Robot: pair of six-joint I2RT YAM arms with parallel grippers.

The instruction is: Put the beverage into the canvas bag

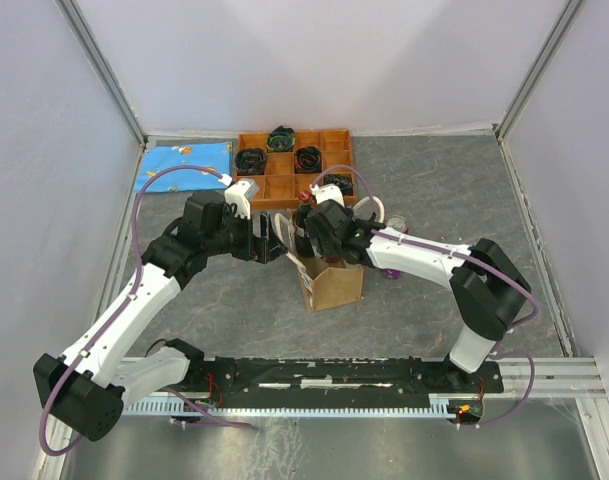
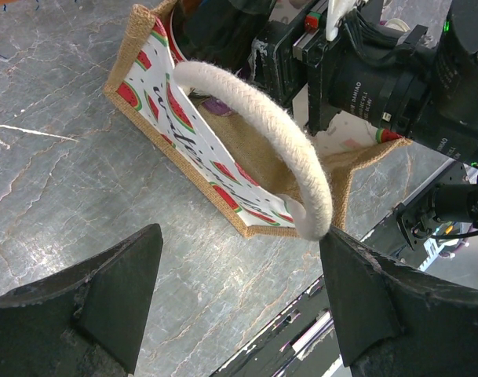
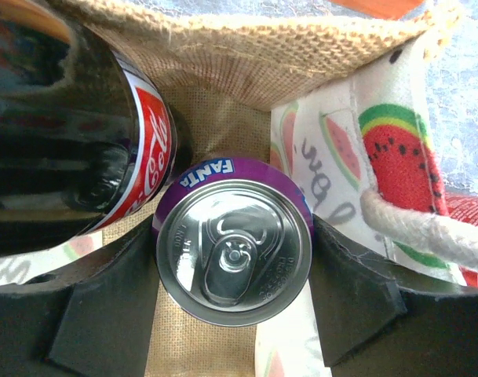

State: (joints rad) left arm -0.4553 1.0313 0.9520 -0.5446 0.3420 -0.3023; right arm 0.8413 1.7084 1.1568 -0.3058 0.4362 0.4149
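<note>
The canvas bag [image 1: 332, 285] stands upright mid-table, tan burlap with a watermelon-print panel [image 2: 199, 149] and white rope handles [image 2: 270, 118]. My right gripper [image 3: 232, 236] reaches down into the bag's mouth, shut on the beverage [image 3: 235, 251], a purple Fanta can seen from its top and held upright inside the bag. A Coca-Cola bottle [image 3: 140, 149] stands beside it in the bag. My left gripper [image 2: 240, 236] is open just left of the bag, well above the table. One rope handle rests against its right fingertip [image 2: 341, 251].
An orange compartment tray [image 1: 294, 165] with black coiled items sits at the back. A blue patterned cloth [image 1: 184, 165] lies at the back left. A purple can is right of the bag. The black base rail [image 1: 314, 375] runs along the near edge.
</note>
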